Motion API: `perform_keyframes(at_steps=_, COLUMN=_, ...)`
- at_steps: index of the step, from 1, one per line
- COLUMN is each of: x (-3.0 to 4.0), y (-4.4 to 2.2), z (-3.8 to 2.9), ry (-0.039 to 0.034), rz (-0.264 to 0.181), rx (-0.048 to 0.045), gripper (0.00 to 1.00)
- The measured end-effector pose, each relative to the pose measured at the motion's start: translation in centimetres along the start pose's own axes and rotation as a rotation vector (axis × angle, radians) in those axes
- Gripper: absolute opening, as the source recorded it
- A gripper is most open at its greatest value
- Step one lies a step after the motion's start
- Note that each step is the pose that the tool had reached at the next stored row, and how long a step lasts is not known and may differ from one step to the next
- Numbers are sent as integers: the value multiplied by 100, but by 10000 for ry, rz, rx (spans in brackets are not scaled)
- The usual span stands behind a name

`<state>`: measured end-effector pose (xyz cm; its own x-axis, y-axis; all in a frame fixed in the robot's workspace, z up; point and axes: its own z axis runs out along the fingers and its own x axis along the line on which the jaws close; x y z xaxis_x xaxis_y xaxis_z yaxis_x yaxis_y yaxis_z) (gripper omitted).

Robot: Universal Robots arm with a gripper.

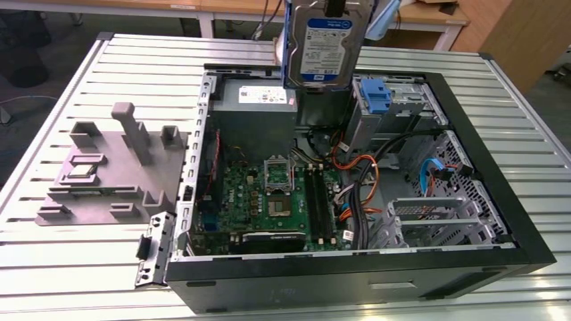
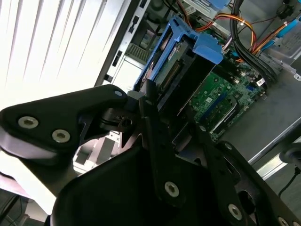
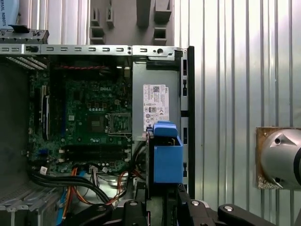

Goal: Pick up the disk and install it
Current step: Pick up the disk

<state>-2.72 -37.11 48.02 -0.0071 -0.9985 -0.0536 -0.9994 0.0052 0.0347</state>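
A slatted metal desk (image 1: 107,60) is set over a grey floor (image 1: 13,134). Behind it, wooden-topped tables (image 1: 160,7) on white legs are seen, with a wooden panel (image 1: 509,40) at the exterior view's right. The slats are brightly lit.

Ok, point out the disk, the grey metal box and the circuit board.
disk (image 1: 327,47), exterior view, on its blue-and-white label.
grey metal box (image 1: 254,124), exterior view, on its bare grey face.
circuit board (image 1: 239,194), exterior view, on its green surface.
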Motion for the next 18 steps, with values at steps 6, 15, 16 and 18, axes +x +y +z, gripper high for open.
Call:
perform_keyframes(at_steps=6, x=109, y=-13, z=-6, ry=-1, rz=20, rx=1, gripper=35)
perform_keyframes(at_steps=15, x=266, y=-27, z=-16, ry=-1, rz=48, rx=2, gripper=35)
perform_keyframes(at_steps=16, x=287, y=-28, z=-16, ry=-3, rz=50, rx=3, gripper=35)
perform_keyframes(at_steps=18, x=328, y=-29, z=-18, ry=-3, rz=54, rx=3, gripper=35)
